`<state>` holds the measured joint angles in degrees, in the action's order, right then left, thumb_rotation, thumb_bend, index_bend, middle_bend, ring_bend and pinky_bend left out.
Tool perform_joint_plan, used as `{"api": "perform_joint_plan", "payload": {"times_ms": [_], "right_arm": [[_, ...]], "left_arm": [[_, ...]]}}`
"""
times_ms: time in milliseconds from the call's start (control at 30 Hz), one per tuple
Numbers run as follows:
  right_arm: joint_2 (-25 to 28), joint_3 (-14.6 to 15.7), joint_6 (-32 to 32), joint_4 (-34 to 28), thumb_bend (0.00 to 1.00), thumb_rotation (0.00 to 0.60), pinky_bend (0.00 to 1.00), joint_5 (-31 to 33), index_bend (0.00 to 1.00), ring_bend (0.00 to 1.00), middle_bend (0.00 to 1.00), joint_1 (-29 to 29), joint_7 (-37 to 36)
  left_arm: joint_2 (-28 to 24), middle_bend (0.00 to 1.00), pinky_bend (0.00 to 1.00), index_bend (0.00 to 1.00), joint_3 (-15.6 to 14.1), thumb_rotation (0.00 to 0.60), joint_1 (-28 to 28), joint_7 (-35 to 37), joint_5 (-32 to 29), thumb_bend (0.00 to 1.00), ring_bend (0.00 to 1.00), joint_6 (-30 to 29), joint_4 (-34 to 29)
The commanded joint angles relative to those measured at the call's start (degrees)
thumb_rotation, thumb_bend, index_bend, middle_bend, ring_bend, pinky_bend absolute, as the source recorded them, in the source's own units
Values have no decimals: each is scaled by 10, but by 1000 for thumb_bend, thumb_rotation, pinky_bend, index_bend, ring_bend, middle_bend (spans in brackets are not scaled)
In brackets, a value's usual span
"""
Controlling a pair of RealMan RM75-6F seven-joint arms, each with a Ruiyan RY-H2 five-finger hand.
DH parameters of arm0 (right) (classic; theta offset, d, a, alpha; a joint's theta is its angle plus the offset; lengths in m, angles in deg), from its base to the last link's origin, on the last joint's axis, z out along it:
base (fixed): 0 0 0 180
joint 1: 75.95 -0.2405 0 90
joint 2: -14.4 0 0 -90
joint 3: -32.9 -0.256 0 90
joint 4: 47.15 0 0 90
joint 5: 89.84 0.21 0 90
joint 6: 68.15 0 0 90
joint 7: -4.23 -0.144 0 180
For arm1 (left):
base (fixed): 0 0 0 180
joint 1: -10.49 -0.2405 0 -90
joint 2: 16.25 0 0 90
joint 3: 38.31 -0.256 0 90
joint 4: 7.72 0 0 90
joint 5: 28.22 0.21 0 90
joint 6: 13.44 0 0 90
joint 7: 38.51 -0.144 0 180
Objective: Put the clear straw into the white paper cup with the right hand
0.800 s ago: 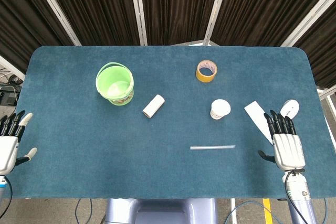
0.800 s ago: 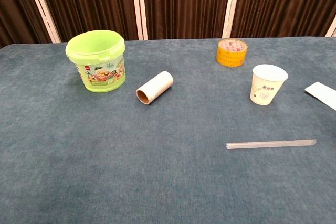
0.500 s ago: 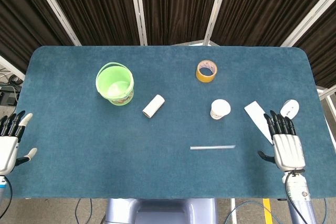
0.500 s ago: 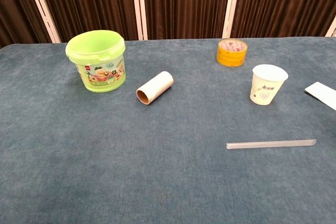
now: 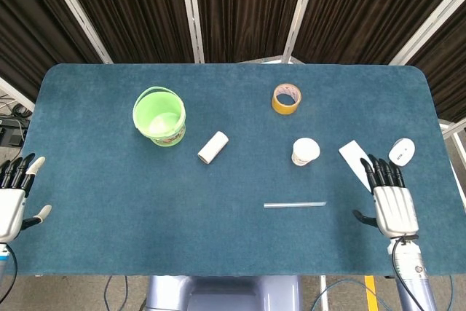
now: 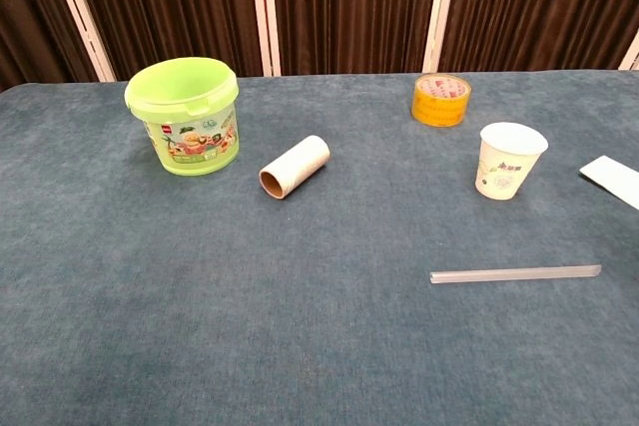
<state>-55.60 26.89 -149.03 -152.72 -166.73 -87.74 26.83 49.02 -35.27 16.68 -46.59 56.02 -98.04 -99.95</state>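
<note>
The clear straw lies flat on the blue table, running left to right. The white paper cup stands upright just behind it. My right hand hovers flat and open at the table's right front, well to the right of the straw, holding nothing. My left hand is open at the far left edge, also holding nothing. Neither hand shows in the chest view.
A green bucket and a cardboard tube sit left of centre. A yellow tape roll lies behind the cup. A white card and a small white round object lie near the right hand.
The right hand has shifted slightly to the left, toward the straw. Everything else is unchanged.
</note>
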Motion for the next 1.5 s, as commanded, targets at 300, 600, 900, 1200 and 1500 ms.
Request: {"api": "perform_joint_plan", "payload": {"times_ms": [300, 600, 900, 1200, 1500], "right_arm": [[-42, -8, 32, -1, 75, 600, 667, 21, 355, 753, 971, -34, 89], [-98, -1, 95, 1, 77, 600, 737, 123, 455, 847, 1000, -75, 208], [-172, 0, 108, 31, 116, 600, 737, 178, 490, 847, 1000, -108, 264], [-231, -11, 117, 71, 277, 600, 737, 216, 490, 847, 1000, -139, 284], [-271, -21, 118, 97, 295, 600, 736, 252, 491, 847, 1000, -166, 300]], "left_arm": [[-1, 0, 0, 0, -1, 600, 1, 8, 3, 238, 0, 1, 5], [-2, 0, 0, 0, -1, 600, 3, 8, 4, 238, 0, 4, 4], [-3, 0, 0, 0, -1, 600, 3, 11, 4, 237, 0, 4, 4], [-4, 0, 0, 0, -2, 600, 4, 13, 4, 239, 0, 6, 4], [-5, 0, 0, 0, -2, 600, 4, 14, 4, 239, 0, 6, 4]]}}
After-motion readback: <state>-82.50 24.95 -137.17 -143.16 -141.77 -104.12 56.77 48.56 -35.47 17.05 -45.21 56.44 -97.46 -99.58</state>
